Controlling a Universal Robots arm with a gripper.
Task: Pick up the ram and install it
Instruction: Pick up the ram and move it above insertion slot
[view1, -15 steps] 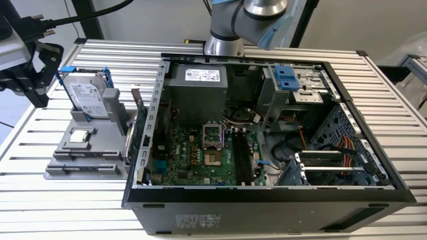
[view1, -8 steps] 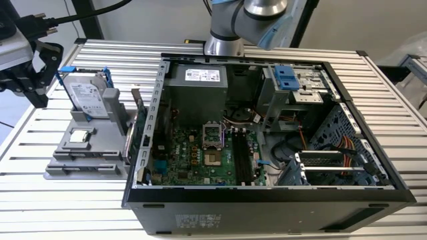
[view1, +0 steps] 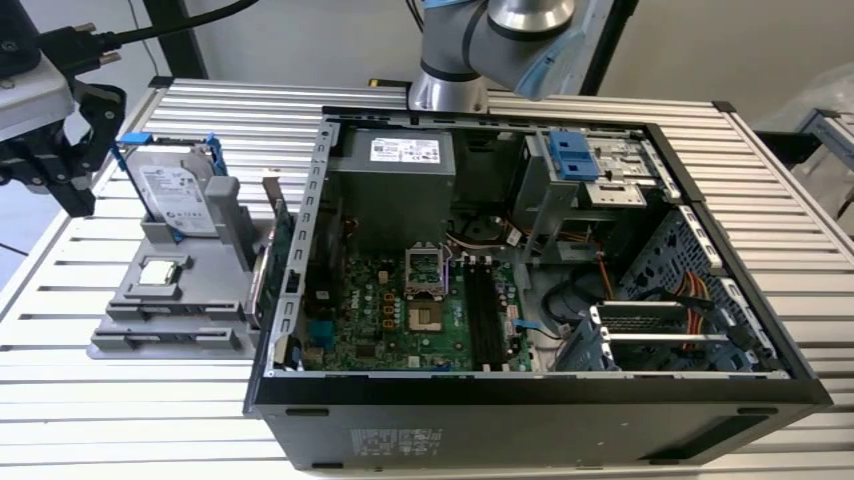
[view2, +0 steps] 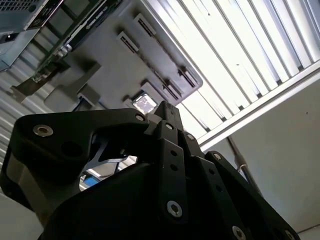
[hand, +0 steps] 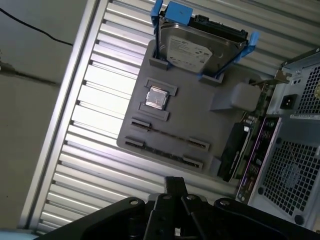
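The ram (hand: 165, 134) shows in the first wrist view as a thin brownish strip standing on edge between the slot blocks of the grey fixture (hand: 190, 120). My gripper (view1: 60, 185) hangs above the table's edge at the exterior view's far left, beside the fixture (view1: 180, 320) and apart from the ram. In both wrist views the fingertips (hand: 175, 182) (view2: 164, 107) meet in one narrow tip with nothing between them. The open computer case (view1: 534, 390) lies to the fixture's right, its motherboard (view1: 400, 310) exposed.
The fixture also carries a silver hard drive in a blue frame (view1: 174, 195), a small square processor chip (view1: 160, 270) and an upright expansion card (view1: 278, 270) against the case wall. The slatted metal table (view1: 80, 410) spreads all around. The arm's base (view1: 447, 90) stands behind the case.
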